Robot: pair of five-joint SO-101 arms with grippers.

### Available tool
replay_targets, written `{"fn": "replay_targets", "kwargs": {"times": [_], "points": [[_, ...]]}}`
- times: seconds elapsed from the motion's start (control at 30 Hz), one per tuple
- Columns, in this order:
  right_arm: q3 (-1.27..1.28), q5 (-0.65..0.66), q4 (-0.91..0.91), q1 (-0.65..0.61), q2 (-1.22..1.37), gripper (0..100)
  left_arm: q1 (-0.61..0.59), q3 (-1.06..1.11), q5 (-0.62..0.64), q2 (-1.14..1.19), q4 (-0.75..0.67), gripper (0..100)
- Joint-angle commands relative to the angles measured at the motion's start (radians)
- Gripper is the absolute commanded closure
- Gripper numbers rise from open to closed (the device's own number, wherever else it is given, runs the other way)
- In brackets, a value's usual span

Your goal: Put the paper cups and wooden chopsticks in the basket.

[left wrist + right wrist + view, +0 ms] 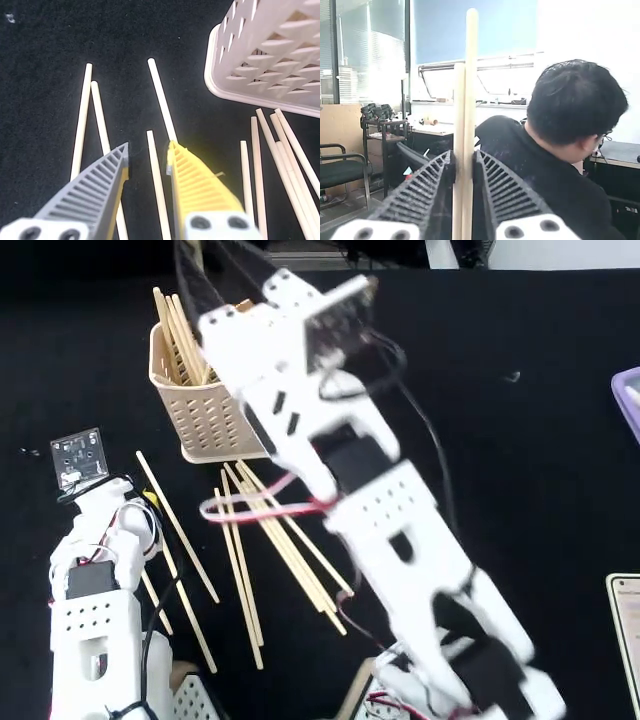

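Spanning much of the black table (520, 440), the large white right arm (400, 530) hangs above the cream perforated plastic basket (210, 425), which has several pale wooden chopsticks (178, 330) standing in it. The white left arm (95, 620) sits over loose wooden chopsticks (160, 95) scattered on the table beside the basket, the left gripper (148, 146) released, its grey and yellow jaws apart with one stick between them. The right gripper (463, 162) is clenched on an upright pair of chopsticks (470, 75).

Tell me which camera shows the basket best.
The high view: the basket shows its rim, front wall and the chopsticks inside, though an arm covers part of it. The left wrist view catches one corner of its wall. The right wrist view faces the room instead.
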Motion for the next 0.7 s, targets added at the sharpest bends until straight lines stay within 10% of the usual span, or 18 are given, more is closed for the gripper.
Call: {"fn": "replay_targets", "kwargs": {"times": [0.0,0.5,0.67], "points": [[-0.219,-0.005,0.041,-0.012,0.182,98.8,0.005,-0.010,0.000,-0.015,-0.020,87],[-0.297,-0.003,0.288,0.002,0.414,97.2,0.002,-0.012,-0.002,-0.015,-0.020,87],[-0.297,-0.008,0.436,-0.002,0.331,79.0,0.004,-0.012,-0.002,-0.015,-0.020,87]]}}
